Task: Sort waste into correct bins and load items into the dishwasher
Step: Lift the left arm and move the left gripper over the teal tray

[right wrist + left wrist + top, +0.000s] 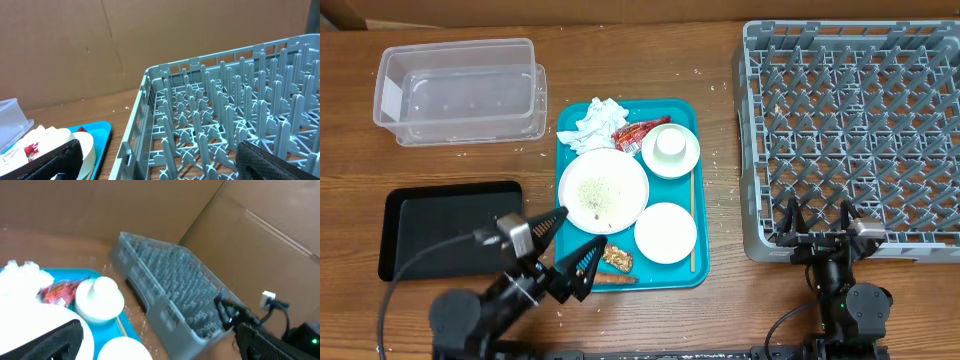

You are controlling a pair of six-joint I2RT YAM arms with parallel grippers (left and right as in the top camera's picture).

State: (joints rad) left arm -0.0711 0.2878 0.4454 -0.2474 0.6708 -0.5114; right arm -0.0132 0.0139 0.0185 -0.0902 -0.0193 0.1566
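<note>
The left arm [460, 315] reaches from the lower left of the overhead frame, slanting up and to the right. The left gripper [572, 238] is spread wide and empty. At the lower right, the right arm [850, 300] points straight up the frame, and the right gripper [817, 222] is likewise wide apart, holding nothing.

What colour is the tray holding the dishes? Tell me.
Teal; the tray shows best in overhead view.

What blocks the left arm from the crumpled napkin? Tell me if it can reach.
Probably yes. The left gripper hangs open over the near-left corner of the teal tray; the napkin lies uncovered at its far-left corner. Only the low plate lies between, easily passed above.
</note>
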